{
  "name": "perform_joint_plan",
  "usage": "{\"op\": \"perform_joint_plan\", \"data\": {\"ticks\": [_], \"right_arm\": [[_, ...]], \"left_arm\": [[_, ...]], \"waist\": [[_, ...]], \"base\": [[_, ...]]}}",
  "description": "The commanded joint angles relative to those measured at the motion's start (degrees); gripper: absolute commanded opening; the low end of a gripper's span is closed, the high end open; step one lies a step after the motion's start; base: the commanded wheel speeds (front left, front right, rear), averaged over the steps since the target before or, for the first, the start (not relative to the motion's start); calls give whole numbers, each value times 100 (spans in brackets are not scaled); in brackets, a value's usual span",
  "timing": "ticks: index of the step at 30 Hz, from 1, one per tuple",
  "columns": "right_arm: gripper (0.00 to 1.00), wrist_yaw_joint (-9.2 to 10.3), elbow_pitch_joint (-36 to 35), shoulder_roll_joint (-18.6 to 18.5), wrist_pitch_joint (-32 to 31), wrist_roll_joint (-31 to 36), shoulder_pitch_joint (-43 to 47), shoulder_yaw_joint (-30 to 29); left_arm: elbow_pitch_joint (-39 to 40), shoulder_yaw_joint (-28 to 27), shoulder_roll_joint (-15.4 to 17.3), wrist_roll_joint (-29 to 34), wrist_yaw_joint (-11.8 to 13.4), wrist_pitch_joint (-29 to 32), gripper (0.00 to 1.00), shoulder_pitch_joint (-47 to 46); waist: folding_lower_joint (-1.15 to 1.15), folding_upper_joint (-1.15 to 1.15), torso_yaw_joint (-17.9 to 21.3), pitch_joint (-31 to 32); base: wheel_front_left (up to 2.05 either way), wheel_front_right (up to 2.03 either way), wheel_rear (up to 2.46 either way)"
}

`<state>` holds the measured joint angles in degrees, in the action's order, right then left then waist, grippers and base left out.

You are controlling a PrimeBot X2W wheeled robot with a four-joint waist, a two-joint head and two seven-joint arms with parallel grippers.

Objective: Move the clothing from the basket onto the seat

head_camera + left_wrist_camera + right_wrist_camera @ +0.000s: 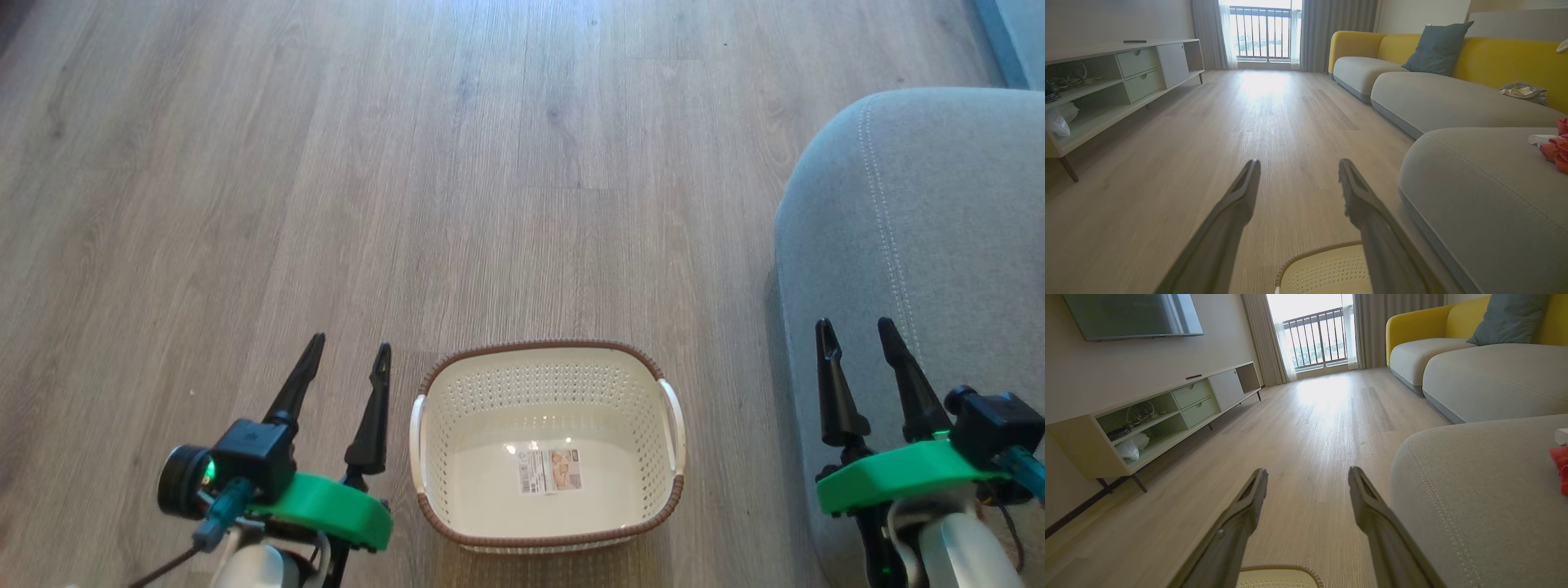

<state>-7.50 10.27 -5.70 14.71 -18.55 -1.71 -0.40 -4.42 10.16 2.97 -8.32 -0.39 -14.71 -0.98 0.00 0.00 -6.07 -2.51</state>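
The basket [490,392] is showing smooth cream plastic with a light gloss; its rim [555,345] is carrying a brown woven-look texture. The floor [408,163] is presenting matt wood-grain planks. The seat [963,204] is displaying matt, finely woven cloth with 2 lines of pale stitching [880,204]. The clothing [1553,149] is appearing as soft red fabric. The left hand [350,343] and right hand [856,322] are showing matt dark fingers [371,425].
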Motion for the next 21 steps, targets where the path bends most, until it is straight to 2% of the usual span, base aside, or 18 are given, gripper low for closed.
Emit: {"op": "perform_joint_plan", "data": {"ticks": [1, 21], "right_arm": [[100, 1, -161, -69, 29, 27, -186, 110], [100, 1, -117, -132, 29, -20, -156, 162]], "left_arm": [[217, -221, -9, -62, -18, -29, 100, -89], [59, -218, -9, -306, -108, -29, 100, -27]], "waist": [[0, 0, 2, -2], [0, 0, 58, 92]], "base": [[0, 0, 0], [0, 0, 0]]}}
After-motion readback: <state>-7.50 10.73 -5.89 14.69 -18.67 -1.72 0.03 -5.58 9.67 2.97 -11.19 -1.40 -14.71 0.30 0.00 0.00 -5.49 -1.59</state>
